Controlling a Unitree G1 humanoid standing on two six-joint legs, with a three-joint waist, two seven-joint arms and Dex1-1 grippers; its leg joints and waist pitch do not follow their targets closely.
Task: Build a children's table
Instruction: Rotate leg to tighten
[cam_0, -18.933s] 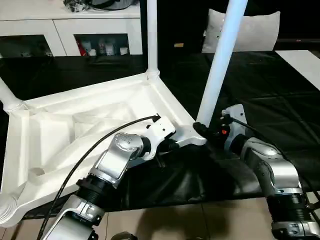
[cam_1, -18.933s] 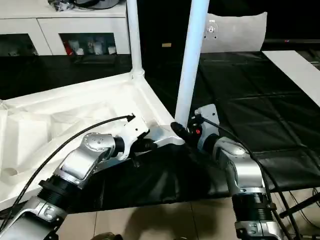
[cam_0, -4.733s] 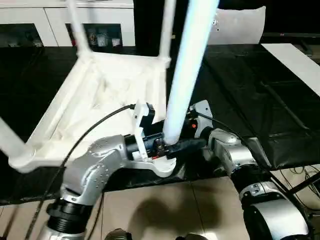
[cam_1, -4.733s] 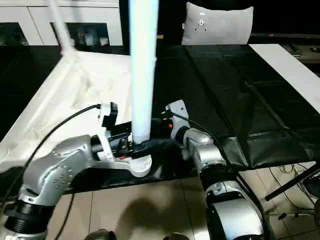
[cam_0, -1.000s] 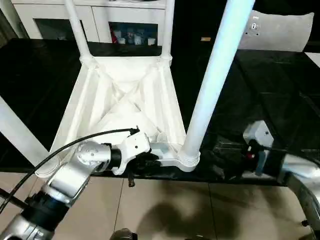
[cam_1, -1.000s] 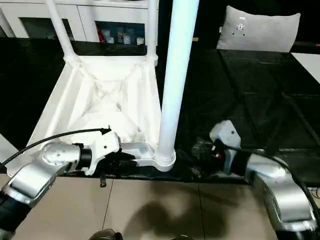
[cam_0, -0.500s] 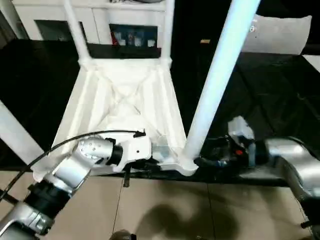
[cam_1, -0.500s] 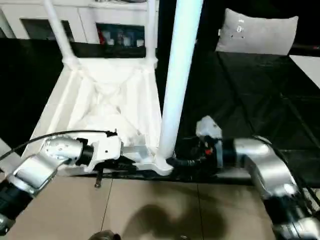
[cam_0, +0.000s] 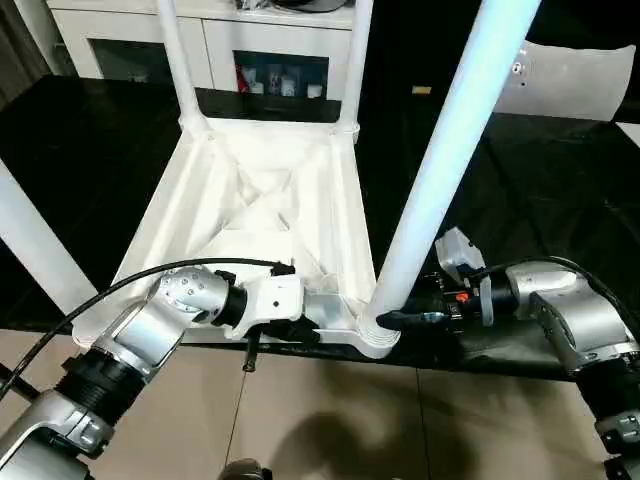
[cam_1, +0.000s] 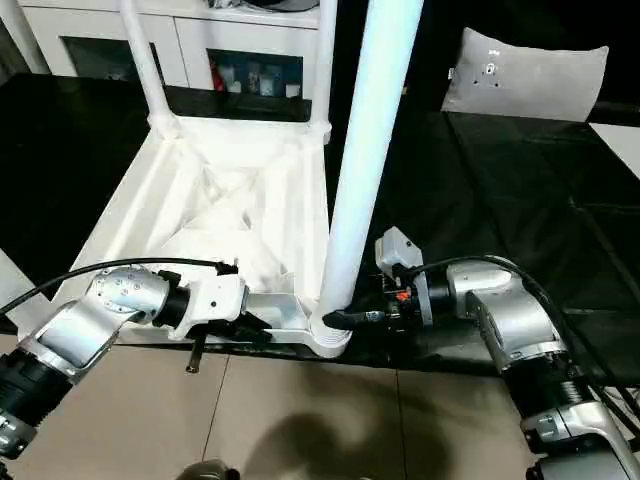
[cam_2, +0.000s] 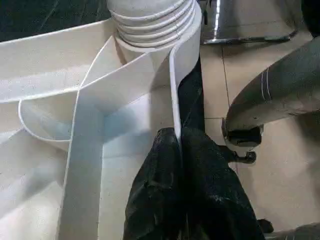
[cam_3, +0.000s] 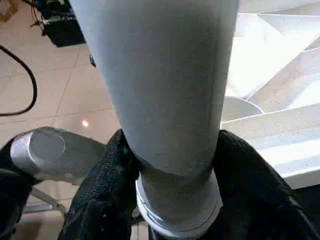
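White plastic children's table nearing completion, upside down.
Four legs are standing socketed; right gripper is clasping the nearest leg, left gripper pinching the rim.

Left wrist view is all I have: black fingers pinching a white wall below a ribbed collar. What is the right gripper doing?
Observer: The right gripper has a finger on each side of the near leg, just above its corner socket.
Operator: Is that leg upright?
Observer: It leans slightly to the robot's right as it rises.
Operator: And the other legs?
Observer: Two far legs stand in their sockets on the upturned table top, and a fourth rises at the near left.
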